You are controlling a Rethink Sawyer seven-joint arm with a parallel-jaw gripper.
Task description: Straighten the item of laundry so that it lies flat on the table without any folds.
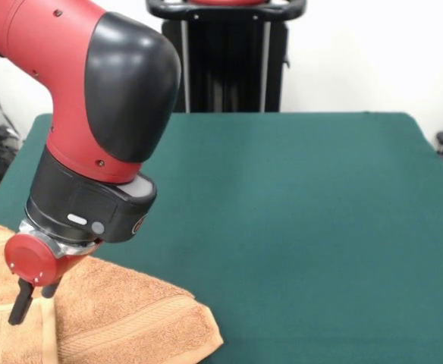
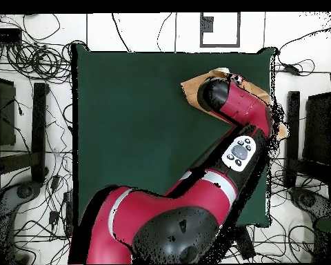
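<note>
Where the front view begins at its left edge, the orange-tan terry towel (image 1: 123,318) fills the seven o'clock corner of the green felt table (image 1: 305,227), running out of the picture to the left and below. It is not flat: a raised, rounded fold crosses it from about nine o'clock toward its free corner at five o'clock, and a narrow lighter strip stands up near the gripper, which looks like an edge doubled over. A woven band runs along the near hem.

Over the top of that strip, the gripper (image 1: 36,297) hangs from the red wrist, tilted down and leftward. Its two dark fingers (image 1: 20,303) are spread almost fully open, their tips at or just above the cloth; whether any terry lies between them I cannot tell. I judge the arm is placed here to take the doubled edge and draw it outward.

Further right, the table is bare green felt, which leaves room to spread the towel toward three o'clock.

Seen from overhead, the table's left side is bare. The towel (image 2: 194,85) shows at about one o'clock, mostly hidden under the red arm (image 2: 241,114), with tan edges peeking out on either side near the table's border. The fingers are hidden there.
</note>
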